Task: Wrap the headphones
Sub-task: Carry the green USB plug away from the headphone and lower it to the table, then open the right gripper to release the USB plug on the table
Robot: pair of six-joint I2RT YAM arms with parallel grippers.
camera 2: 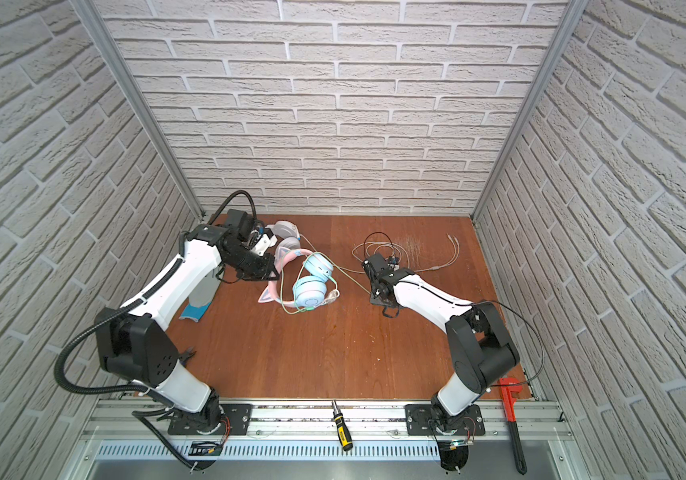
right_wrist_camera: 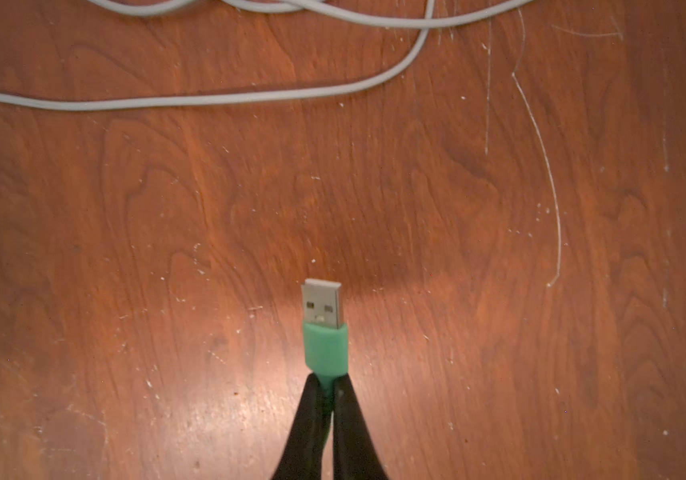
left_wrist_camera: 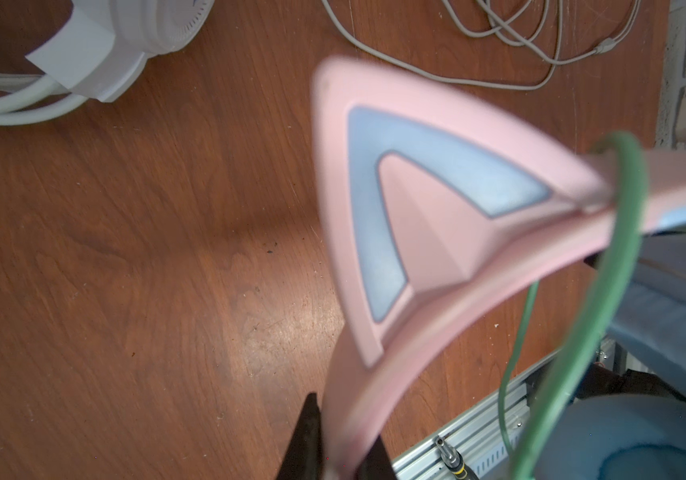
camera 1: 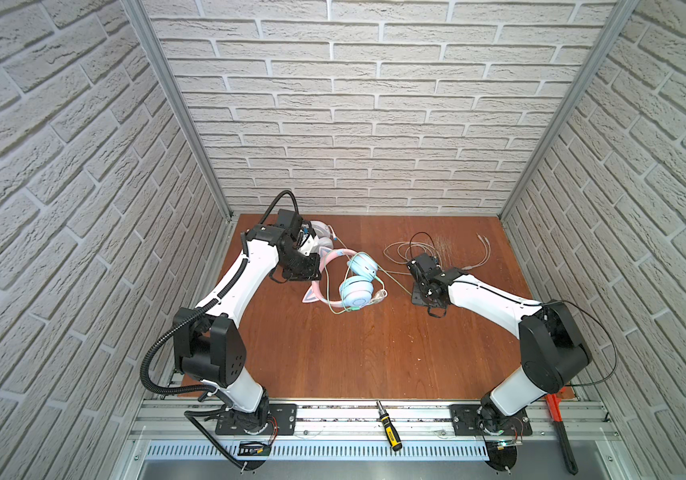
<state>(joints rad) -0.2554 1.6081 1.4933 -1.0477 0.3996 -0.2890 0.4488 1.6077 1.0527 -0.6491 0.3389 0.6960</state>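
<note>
At the back left, the left hand [left_wrist_camera: 343, 451] is clamped narrowly on the pink band of the cat-ear headphones [camera 1: 353, 282], which are held up left of centre above the tabletop [camera 1: 353, 353]. The band looks stiff and light, so it should be a sound hold. The white headphones [camera 1: 324, 235] lie just behind, near enough to snag. The green cable [left_wrist_camera: 607, 291], soft and springy, loops over the band and may slip. Further right, the right hand [right_wrist_camera: 330, 399] pinches it just behind the USB plug [right_wrist_camera: 324, 307]. The loose white cable [right_wrist_camera: 208, 99] sprawls nearby and could tangle.
</note>
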